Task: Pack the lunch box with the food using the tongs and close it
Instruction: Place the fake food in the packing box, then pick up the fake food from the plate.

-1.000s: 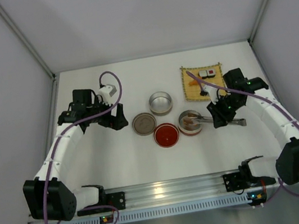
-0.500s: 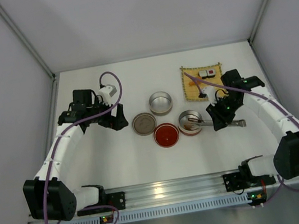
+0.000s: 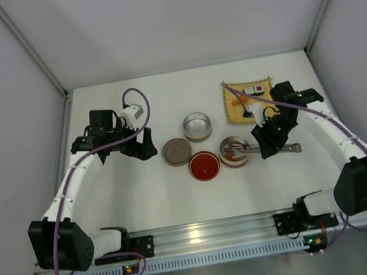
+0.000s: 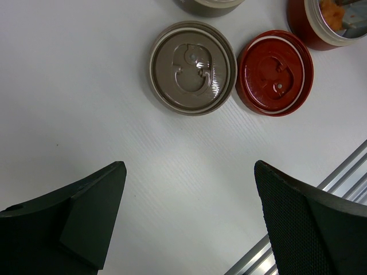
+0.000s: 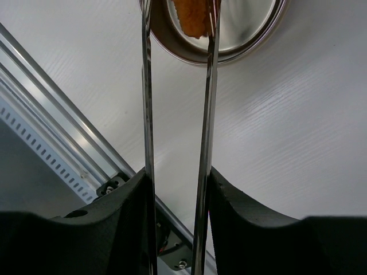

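Note:
My right gripper (image 5: 178,189) is partly open around the tongs (image 5: 207,114), one finger against each thin silver arm. The tongs reach over the red-walled lunch box container (image 5: 241,46), with an orange-brown fried piece (image 5: 195,17) between their tips, inside the rim. From above, the tongs (image 3: 289,150) run from that container (image 3: 224,159) out past my right gripper (image 3: 270,143). Sushi rolls (image 3: 254,89) and another orange piece (image 3: 236,101) lie on the yellow mat (image 3: 265,100). My left gripper (image 4: 189,195) hovers open and empty, near a brown lid (image 4: 193,67) and a red lid (image 4: 275,72).
A steel bowl (image 3: 196,126) stands behind the brown lid (image 3: 177,152) and the red lid (image 3: 204,165). The aluminium rail (image 3: 206,235) runs along the near table edge. White walls enclose the table on three sides.
My right wrist has turned and shifted slightly by the container, and an orange piece now shows inside it at the tong tips. The left arm has not moved.

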You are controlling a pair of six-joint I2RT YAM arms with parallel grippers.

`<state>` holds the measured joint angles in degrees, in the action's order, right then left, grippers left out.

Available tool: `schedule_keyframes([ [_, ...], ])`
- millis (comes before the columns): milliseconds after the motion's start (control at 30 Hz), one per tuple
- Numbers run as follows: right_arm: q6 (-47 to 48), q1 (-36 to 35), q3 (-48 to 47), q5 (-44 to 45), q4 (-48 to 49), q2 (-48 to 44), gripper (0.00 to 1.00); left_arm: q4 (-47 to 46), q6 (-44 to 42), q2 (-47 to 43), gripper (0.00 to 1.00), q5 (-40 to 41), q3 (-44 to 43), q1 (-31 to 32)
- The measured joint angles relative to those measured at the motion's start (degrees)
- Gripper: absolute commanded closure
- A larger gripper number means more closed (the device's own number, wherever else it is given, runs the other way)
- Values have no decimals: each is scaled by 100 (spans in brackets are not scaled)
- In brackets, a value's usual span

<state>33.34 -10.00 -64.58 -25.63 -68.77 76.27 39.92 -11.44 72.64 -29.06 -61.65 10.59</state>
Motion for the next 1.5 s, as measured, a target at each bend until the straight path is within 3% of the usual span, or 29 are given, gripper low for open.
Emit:
schedule_keyframes([
  [433,9,0,-275,4,-181,0,61,2,-28,0,2,-2,0,0],
  [633,-76,-2,-962,15,-243,-7,64,44,-74,0,2,-26,0,0],
  [767,-542,-2,-1478,140,-37,-76,65,81,-90,0,2,-28,0,0],
  [1067,-1657,-2,-1467,813,1005,-96,64,83,-92,0,2,-39,0,0],
  [1500,372,125,-2409,1123,1086,1344,53,149,-289,2,2,-144,2,0],
])
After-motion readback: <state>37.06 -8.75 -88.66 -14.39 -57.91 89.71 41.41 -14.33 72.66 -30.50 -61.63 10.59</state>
